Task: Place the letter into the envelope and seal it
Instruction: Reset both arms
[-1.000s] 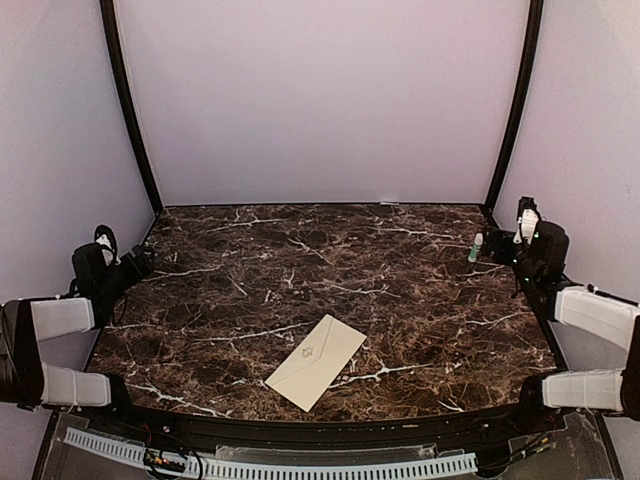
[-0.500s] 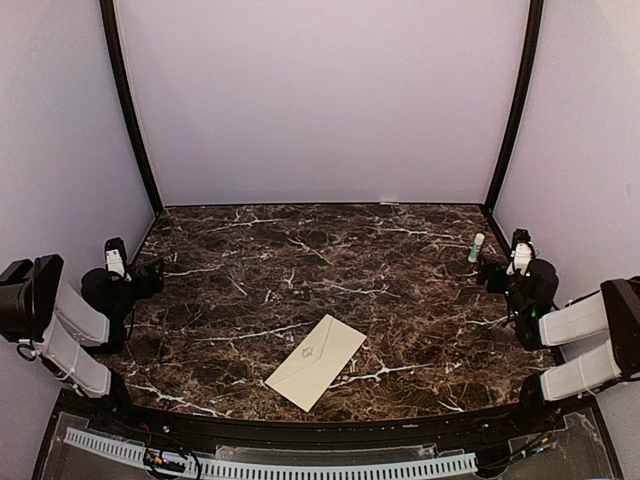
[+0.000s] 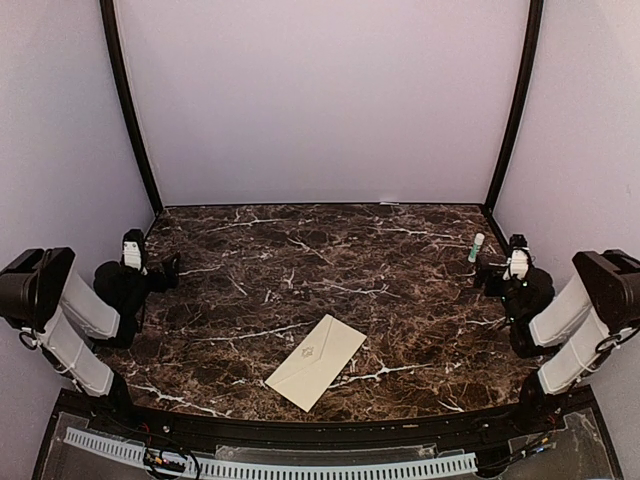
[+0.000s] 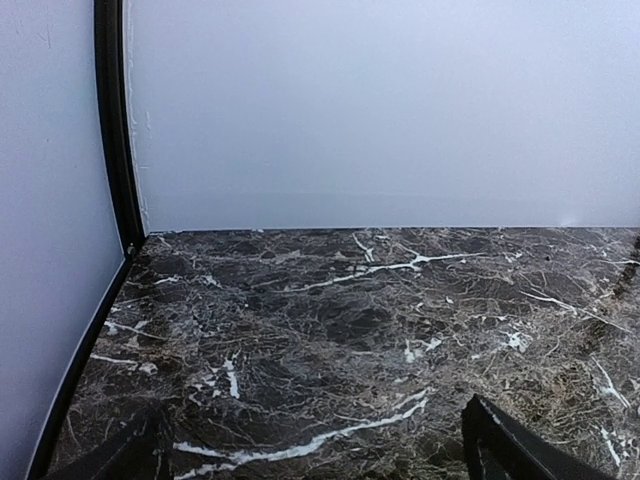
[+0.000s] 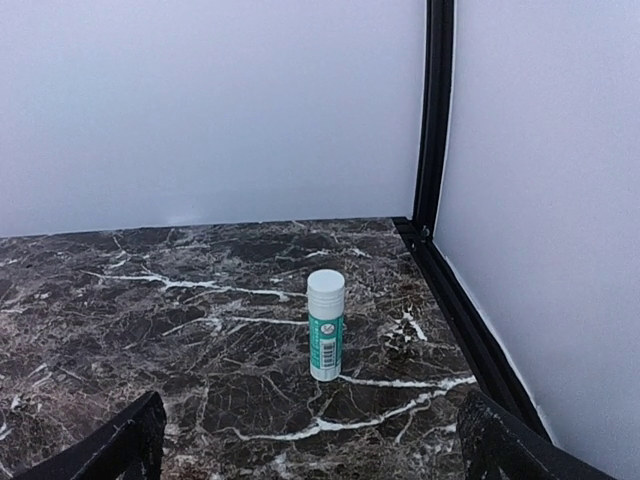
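The cream-beige envelope [image 3: 316, 362] lies flat and diagonal on the marble table near the front middle, its pointed flap folded down and its small emblem facing up. The letter is not visible in any view. My left gripper [image 3: 166, 268] is open and empty at the table's left edge, far from the envelope; in the left wrist view [image 4: 315, 445] only its two dark fingertips show, over bare marble. My right gripper [image 3: 487, 273] is open and empty at the right edge; the right wrist view [image 5: 315, 440] shows its fingers wide apart.
A white and green glue stick [image 5: 325, 325] stands upright in front of the right gripper, near the back right corner [image 3: 476, 247]. White walls with black corner posts [image 3: 128, 110] enclose the table on three sides.
Both arms have folded their elbows up and back. The left gripper has shifted right along the left edge; the right gripper has moved down. The envelope has not moved.
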`<state>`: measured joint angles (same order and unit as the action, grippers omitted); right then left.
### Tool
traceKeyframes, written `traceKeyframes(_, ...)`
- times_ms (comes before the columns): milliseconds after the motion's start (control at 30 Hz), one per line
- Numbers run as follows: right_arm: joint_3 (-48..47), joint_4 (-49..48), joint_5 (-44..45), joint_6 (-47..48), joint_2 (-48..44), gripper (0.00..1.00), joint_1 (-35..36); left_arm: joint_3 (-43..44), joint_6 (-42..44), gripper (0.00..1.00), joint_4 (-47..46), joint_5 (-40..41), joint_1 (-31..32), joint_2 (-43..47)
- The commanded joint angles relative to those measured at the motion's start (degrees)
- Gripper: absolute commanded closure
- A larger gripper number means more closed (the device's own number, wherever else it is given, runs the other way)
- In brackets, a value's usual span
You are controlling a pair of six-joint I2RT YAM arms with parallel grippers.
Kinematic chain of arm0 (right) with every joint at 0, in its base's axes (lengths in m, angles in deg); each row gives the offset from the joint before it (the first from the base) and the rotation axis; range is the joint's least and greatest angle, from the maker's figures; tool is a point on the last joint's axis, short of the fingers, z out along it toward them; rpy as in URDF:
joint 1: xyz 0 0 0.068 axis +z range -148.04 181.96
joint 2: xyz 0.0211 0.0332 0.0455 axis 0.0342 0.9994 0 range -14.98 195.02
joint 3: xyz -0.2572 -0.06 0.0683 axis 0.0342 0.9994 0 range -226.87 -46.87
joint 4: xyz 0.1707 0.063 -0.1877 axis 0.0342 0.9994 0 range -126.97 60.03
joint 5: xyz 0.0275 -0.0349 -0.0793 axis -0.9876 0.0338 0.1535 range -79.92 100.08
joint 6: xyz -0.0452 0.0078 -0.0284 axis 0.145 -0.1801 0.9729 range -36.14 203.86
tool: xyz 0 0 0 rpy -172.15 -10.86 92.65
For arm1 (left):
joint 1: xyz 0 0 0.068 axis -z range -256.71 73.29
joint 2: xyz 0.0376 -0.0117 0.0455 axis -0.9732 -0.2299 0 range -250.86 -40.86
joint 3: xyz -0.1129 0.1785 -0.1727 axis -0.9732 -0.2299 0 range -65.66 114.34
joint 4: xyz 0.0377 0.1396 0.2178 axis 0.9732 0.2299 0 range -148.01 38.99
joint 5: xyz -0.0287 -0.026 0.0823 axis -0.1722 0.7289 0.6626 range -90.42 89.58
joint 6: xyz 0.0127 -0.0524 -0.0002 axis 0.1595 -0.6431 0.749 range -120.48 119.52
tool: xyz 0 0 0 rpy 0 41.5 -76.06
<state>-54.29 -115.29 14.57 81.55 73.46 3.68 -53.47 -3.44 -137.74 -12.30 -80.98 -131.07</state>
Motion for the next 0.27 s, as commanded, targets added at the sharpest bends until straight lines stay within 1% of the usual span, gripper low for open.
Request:
traceKeyframes(0,-0.05,-7.46,-1.08,1.03,-0.29,0.01,-0.21,1.29,1.79,0.01,1.45,1.81,0.64,0.19)
traceKeyframes(233,-0.27,-7.13,-2.11,1.58,-0.03,0.01,-0.22,1.22,1.82,0.01,1.11,1.77,0.72,0.11)
